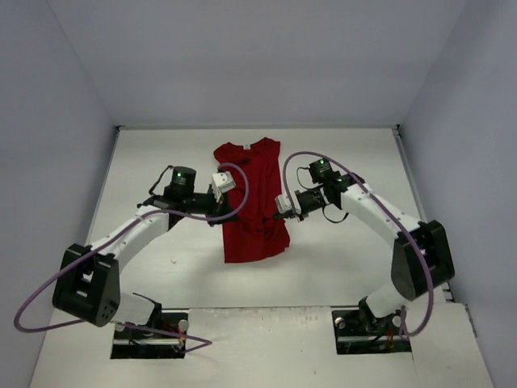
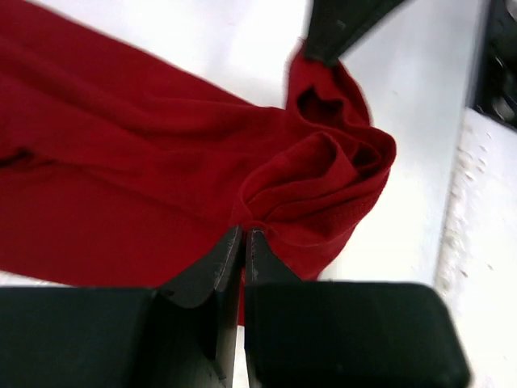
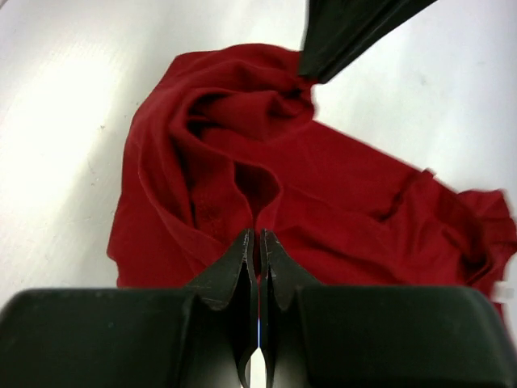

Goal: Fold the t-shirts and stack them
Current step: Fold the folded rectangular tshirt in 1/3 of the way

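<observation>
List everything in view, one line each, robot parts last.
t-shirt: one, dark red, middle of the table, lying lengthwise, bunched where it is pinched.
table: one, white, under everything.
walls: three, pale grey, left, far and right of the table.
arms: two, white with black joints, reaching in from the near edge.
left gripper: one, black, jaws shut on the t-shirt's left edge.
right gripper: one, black, jaws shut on its right edge.
</observation>
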